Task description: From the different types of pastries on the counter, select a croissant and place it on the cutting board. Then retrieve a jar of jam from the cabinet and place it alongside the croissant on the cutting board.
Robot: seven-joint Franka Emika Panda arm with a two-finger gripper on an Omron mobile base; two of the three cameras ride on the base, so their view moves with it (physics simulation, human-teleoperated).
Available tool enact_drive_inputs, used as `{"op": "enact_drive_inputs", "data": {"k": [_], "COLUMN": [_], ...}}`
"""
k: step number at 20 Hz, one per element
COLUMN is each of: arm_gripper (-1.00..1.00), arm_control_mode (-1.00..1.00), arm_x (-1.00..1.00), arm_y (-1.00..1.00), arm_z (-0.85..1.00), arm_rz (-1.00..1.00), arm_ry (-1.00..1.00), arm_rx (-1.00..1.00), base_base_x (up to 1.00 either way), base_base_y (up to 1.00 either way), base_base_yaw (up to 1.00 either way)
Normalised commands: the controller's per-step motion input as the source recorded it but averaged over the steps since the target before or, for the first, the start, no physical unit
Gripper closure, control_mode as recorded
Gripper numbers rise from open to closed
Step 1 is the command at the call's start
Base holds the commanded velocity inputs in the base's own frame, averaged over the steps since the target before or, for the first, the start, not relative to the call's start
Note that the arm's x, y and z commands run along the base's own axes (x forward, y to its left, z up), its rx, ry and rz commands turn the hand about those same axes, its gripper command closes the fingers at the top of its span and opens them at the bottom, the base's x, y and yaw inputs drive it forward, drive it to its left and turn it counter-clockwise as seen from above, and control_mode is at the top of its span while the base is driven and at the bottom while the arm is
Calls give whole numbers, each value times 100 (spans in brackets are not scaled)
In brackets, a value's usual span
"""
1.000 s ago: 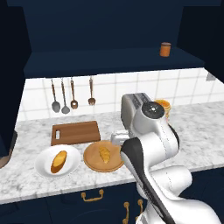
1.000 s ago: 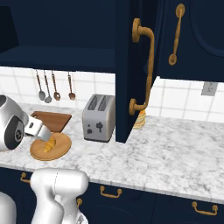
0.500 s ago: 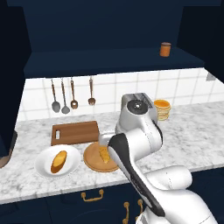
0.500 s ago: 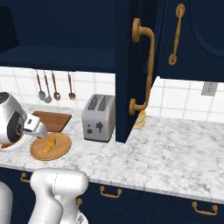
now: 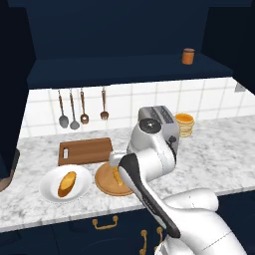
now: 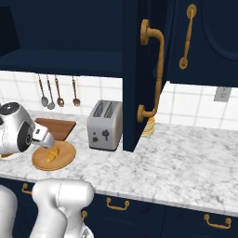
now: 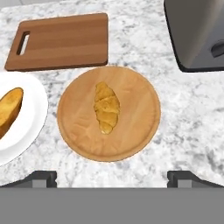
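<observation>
The small golden croissant (image 7: 106, 107) lies in the middle of a round light-brown wooden plate (image 7: 135, 127). My gripper (image 7: 111, 178) hangs above it, open, its two dark fingertips (image 7: 41, 178) spread wide to either side with nothing between them. Just beyond the plate, the dark-brown cutting board (image 7: 61, 41) lies bare on the marbled counter (image 7: 131, 48). From the right base view the hand (image 6: 42, 138) hovers over the croissant (image 6: 52, 153). The jar of jam (image 5: 188, 56) stands on the navy cabinet shelf (image 5: 129, 69), up to the right.
An orange-brown loaf (image 5: 67, 183) rests on a white plate (image 7: 30, 131) left of the round plate. A silver toaster (image 6: 105, 125) stands to its right, with a stack of round cakes (image 5: 185, 123) beyond. Utensils (image 5: 73, 108) hang on the tiled wall. An open cabinet door (image 6: 137, 69) juts out.
The arm has shifted only slightly, keeping the hand above the round plate and croissant. Nothing on the counter has moved.
</observation>
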Motion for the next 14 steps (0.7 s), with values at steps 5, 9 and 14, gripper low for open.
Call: {"op": "enact_drive_inputs", "data": {"k": [5, 9, 14], "arm_gripper": [-100, -100, -100], "arm_control_mode": [-100, -100, -100], "arm_x": [47, 50, 39], "arm_y": [0, 1, 24], "arm_z": [-44, -31, -13], "arm_rz": [0, 0, 0], "arm_ry": [0, 0, 3], "arm_rx": [1, 1, 0], "base_base_x": [0, 0, 0], "base_base_y": [0, 0, 0], "base_base_yaw": [0, 0, 0]}}
